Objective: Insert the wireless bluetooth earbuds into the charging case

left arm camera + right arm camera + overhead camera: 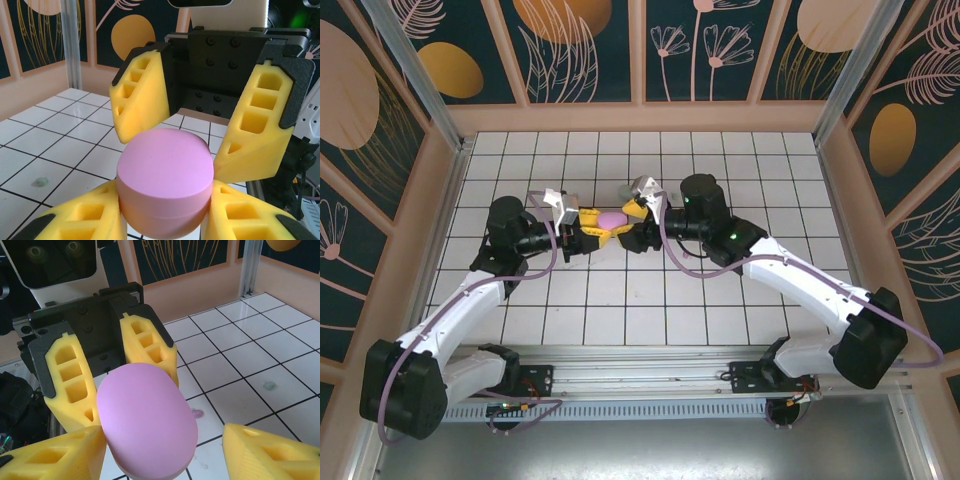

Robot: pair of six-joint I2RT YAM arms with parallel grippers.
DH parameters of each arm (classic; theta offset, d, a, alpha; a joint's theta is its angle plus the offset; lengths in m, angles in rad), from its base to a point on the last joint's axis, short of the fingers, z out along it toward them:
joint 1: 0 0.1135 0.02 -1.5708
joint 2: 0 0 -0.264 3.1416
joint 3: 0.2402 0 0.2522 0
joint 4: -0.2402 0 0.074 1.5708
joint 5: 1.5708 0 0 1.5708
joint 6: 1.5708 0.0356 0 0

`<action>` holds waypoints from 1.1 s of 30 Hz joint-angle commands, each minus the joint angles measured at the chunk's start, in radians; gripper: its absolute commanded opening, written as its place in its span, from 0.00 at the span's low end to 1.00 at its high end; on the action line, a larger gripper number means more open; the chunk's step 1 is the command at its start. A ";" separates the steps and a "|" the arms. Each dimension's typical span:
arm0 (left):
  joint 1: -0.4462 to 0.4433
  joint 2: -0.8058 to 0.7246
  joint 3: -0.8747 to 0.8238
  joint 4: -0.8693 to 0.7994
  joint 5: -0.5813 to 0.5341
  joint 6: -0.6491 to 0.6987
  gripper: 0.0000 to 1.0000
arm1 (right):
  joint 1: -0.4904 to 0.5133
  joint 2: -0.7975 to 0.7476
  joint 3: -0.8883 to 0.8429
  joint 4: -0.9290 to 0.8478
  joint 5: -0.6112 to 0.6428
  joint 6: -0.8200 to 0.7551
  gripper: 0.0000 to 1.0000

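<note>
Pink plastic sits at the centre of it: the pink charging case is held off the white tiles between your two arms, lid down on its seam. Your left gripper is pinching it, both foam fingers pressed against the case's lower body. Your right gripper faces it from the other side with jaws spread. In the right wrist view one of its fingers stands well apart from the case. The other is just beside the case or touching it; you cannot tell which.

The earbuds are not at the case. A pink-purple earbud lies on a tile below and just past the case, and a mint-green earbud lies a tile further off to the same side. Both are small and soft-edged here, so their attitude is not readable.

What the next move turns on, as I judge it: the case's long axis runs from one gripper to the other, with its rounded free end reaching between your right fingers. That makes your right arm the one placed to take the lid. The earbuds lie downward and off to one side of both hands.
</note>
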 commanded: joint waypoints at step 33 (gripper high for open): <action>-0.013 -0.020 -0.005 -0.013 -0.109 -0.023 0.14 | -0.049 -0.021 0.064 0.033 0.032 0.052 0.64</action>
